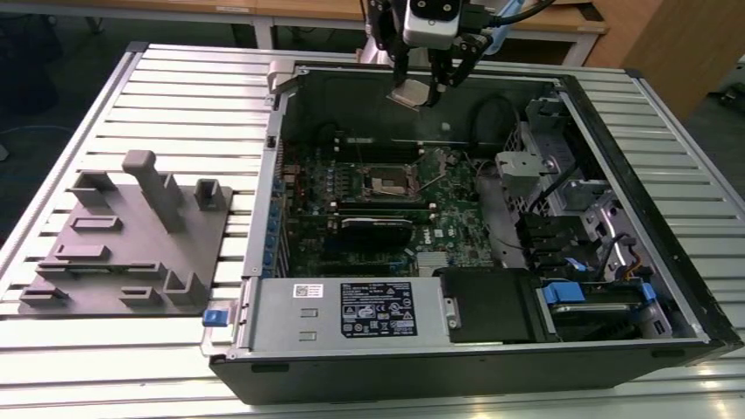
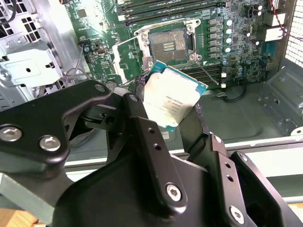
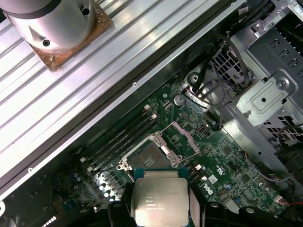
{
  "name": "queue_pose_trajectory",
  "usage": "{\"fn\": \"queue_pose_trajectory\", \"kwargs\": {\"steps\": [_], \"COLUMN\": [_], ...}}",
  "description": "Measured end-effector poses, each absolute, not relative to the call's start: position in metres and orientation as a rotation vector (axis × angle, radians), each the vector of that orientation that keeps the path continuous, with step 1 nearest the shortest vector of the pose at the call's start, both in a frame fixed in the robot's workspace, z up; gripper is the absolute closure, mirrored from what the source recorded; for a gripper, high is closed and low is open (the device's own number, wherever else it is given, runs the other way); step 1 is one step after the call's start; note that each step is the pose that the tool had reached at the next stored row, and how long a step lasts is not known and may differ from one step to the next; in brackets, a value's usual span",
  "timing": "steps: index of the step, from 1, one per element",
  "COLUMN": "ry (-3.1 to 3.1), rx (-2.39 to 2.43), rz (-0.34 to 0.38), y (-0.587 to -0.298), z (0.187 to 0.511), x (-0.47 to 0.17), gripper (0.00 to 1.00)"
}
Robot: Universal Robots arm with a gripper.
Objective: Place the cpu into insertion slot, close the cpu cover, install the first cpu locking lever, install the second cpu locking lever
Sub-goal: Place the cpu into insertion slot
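My gripper (image 1: 421,91) hangs above the far wall of the open computer case, shut on the cpu (image 1: 413,94), a flat silver-grey square chip held tilted between the black fingers. Both wrist views show the cpu (image 2: 171,100) (image 3: 160,202) gripped by its edges, well clear of the board. The insertion slot (image 1: 390,180) (image 2: 169,43) (image 3: 149,156) sits open on the green motherboard with its dark centre bare. The cpu cover (image 3: 185,139) (image 2: 128,58) stands swung open beside the socket. A thin locking lever (image 2: 209,75) lies loose by the socket.
The case (image 1: 605,148) lies on its side on a slatted metal table (image 1: 187,96). A grey fixture plate (image 1: 128,236) with upright blocks sits at the exterior view's left. Memory slots (image 3: 120,137), a drive cage (image 1: 577,201) and cables surround the socket.
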State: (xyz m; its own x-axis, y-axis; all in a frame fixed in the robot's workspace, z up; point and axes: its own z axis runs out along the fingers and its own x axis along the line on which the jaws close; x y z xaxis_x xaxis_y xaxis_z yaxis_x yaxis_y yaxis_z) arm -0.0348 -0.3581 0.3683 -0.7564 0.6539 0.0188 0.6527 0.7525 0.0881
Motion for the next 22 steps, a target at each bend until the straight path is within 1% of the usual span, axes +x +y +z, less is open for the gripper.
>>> {"fn": "queue_pose_trajectory", "kwargs": {"steps": [7,22], "ry": [2.926,2.844], "rx": [1.097,1.283], "rz": [0.140,0.137], "y": [-0.3580,-0.3546], "z": [0.3677,0.3587], "x": [-0.0348,-0.0382], "gripper": [0.46,0.46]}}
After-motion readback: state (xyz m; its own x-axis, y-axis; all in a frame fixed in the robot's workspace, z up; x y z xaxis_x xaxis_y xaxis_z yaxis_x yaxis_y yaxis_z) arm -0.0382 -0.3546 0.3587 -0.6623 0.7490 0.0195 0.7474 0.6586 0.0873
